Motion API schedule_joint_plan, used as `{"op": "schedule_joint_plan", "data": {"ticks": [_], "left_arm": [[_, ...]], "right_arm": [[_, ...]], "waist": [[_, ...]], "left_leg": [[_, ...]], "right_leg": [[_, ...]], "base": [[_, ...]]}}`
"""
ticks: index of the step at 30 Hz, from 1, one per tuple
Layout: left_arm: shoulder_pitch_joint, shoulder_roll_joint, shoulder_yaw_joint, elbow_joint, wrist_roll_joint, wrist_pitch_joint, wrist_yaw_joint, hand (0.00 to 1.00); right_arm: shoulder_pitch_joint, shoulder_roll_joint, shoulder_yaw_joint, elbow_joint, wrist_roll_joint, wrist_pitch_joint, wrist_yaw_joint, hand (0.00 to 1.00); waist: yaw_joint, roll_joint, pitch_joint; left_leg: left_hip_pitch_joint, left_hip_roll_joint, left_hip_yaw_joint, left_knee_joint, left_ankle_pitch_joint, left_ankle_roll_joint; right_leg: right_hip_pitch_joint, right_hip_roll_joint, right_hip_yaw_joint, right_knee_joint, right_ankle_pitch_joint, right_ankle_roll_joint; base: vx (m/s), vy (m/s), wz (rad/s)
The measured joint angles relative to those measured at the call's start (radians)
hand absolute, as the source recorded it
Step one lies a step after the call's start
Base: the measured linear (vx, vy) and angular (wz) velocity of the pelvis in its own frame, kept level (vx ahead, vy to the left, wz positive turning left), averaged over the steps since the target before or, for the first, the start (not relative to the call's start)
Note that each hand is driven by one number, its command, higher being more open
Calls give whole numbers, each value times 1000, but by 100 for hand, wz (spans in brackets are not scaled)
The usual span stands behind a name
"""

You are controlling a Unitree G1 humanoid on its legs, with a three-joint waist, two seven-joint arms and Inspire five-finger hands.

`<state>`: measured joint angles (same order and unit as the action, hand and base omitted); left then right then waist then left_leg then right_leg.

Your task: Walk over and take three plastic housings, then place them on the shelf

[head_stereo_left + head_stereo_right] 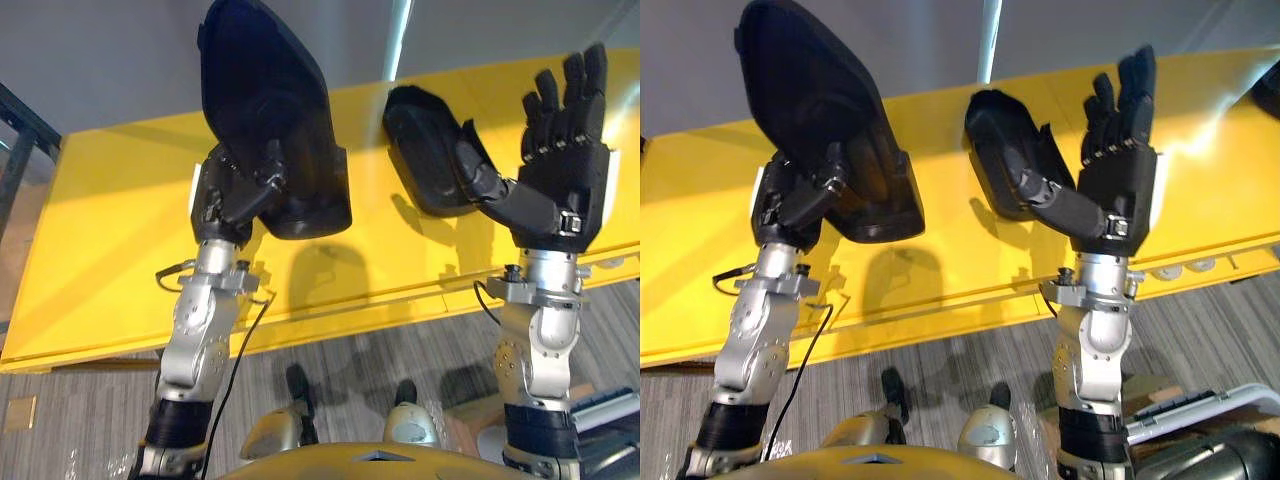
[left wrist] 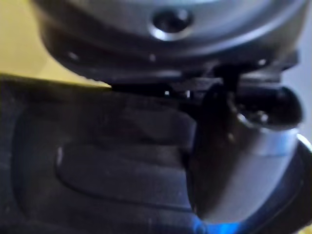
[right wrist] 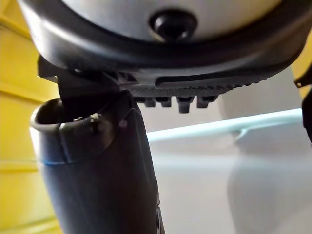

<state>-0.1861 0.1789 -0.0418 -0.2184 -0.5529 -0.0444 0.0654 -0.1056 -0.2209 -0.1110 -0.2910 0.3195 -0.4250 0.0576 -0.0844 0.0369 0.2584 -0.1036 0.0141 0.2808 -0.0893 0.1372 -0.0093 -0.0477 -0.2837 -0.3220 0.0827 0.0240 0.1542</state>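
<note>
- The left hand is clamped on the first housing. Its thumb is curled across the lower face of the black shell, which stands raised and tilted above the yellow shelf.
- In the left wrist view the thumb presses flat against the housing's dark recessed panel.
- The left hand's fingers are hidden behind the shell, so their wrap cannot be seen.
- The right hand is spread wide with its fingers straight and pointing up, and it holds nothing.
- The second housing lies on the shelf just left of the right palm. The thumb reaches over its near edge, but whether they touch cannot be told.
- 1 dark shape at the shelf's far right is cut off by the frame and cannot be made out.
- Bare yellow surface lies left of the first housing and between the 2 shells.
- The shelf's front edge crosses below both wrists, with grey carpet floor below it.
</note>
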Motion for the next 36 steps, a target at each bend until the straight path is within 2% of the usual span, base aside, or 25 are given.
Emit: {"op": "schedule_joint_plan", "data": {"ticks": [2, 5, 7, 14, 19, 21, 25, 28, 33, 36], "left_arm": [[-100, 10, 1, 65, -30, 17, 34, 0], [-188, 35, 16, 135, -39, 45, 41, 0], [-214, 44, 29, 161, -52, 53, 38, 0], [-294, 86, 81, 282, -77, 137, 27, 0], [-288, 119, 87, 372, -79, 200, 17, 0], [-278, 129, 88, 365, -90, 185, 6, 0], [-230, 144, 94, 347, -123, 204, -17, 0], [-193, 163, 100, 299, -154, 252, -40, 0], [-164, 228, 105, 291, -187, 373, -103, 0], [-157, 230, 106, 315, -180, 402, -146, 0]], "right_arm": [[-54, -24, 40, 33, -1, 7, 0, 100], [-93, -23, 59, 60, 0, 21, 1, 100], [-106, -23, 60, 64, 0, 30, 4, 100], [-108, -24, 59, 92, 2, 45, 26, 100], [-112, -24, 69, 92, 2, 47, 45, 100], [-109, -24, 72, 92, 2, 47, 47, 100], [-92, -24, 85, 92, 2, 48, 64, 100], [-64, -24, 88, 92, 2, 48, 65, 100], [8, -26, 119, 94, 2, 48, 70, 100], [40, -29, 124, 103, 3, 49, 83, 100]], "waist": [[0, 11, 12], [-1, 11, 12], [-1, 10, 14], [-10, 10, 17], [-14, 10, 38], [-16, 9, 39], [-20, 9, 39], [-16, 9, 38], [-10, 15, 32], [-6, 22, 10]], "left_leg": [[-16, 7, 2, 0, 13, -1], [-29, 15, 8, 0, 25, -1], [-29, 17, 16, 0, 29, 2], [-25, 25, 16, 0, 38, -2], [-12, 29, 19, 0, 40, -5], [-9, 31, 18, 0, 40, -6], [16, 31, 15, -1, 39, -8], [32, 33, 12, -1, 37, -11], [60, 33, 13, -1, 35, -14], [62, 37, 14, -1, 34, -14]], "right_leg": [[-19, 7, 4, 4, 3, 4], [-40, 18, 14, 8, 6, 2], [-46, 22, 25, 7, 7, 1], [-49, 30, 29, 10, 7, 0], [-43, 34, 36, 15, 6, -3], [-39, 35, 35, 14, 6, -3], [-7, 37, 29, 2, 6, -2], [14, 39, 24, -3, 5, -3], [51, 41, 19, -21, 6, -2], [61, 42, 15, -36, 15, -1]], "base": [[-101, -14, -4], [-50, -23, -9], [-7, -9, -14], [9, -13, -4], [-3, -15, -4], [0, 0, 0], [6, -3, 1], [7, -5, 2], [0, 0, 0], [0, 0, 0]]}}
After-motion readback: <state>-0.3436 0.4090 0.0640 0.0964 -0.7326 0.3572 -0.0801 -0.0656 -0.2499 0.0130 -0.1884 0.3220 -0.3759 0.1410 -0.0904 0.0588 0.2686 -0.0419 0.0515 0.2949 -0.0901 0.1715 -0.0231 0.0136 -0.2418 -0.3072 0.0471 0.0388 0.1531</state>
